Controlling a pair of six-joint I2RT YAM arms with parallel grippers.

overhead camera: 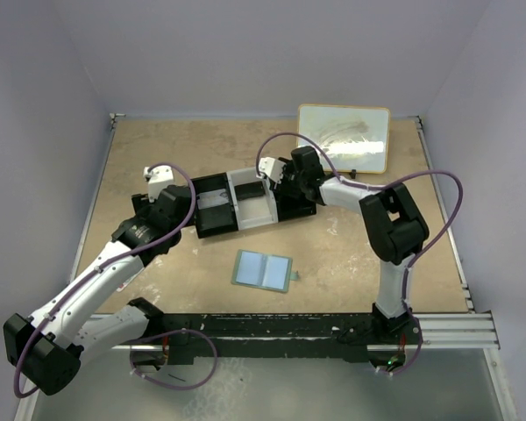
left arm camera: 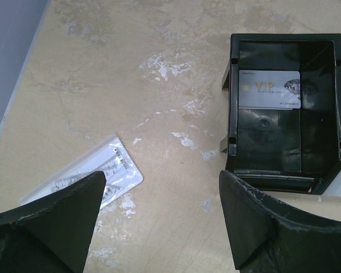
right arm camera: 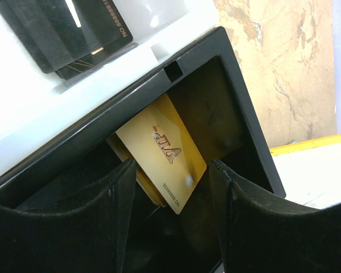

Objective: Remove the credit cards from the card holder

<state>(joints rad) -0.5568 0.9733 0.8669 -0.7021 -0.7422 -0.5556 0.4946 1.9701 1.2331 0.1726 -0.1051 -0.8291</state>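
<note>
The right end effector (right arm camera: pixel 173 169) hangs released over a gold card (right arm camera: pixel 159 149) in the tray (right arm camera: pixel 119 108). The left end effector (left arm camera: pixel 162 193) gapes above the worktop (left arm camera: pixel 102 85).

A gold card lettered "VIP" (right arm camera: pixel 162 153) lies on another gold card, low between the spread fingers of the right gripper (right arm camera: pixel 173 169). Dark cards (right arm camera: pixel 74 28) lie stacked flat beyond those fingers, to their upper left. A silver-grey VIP card (left arm camera: pixel 270 89) lies flat ahead and to the right of the left gripper (left arm camera: pixel 162 176). The card holder (overhead camera: pixel 263 270) lies open with its light blue inside up, well behind both grippers.
</note>
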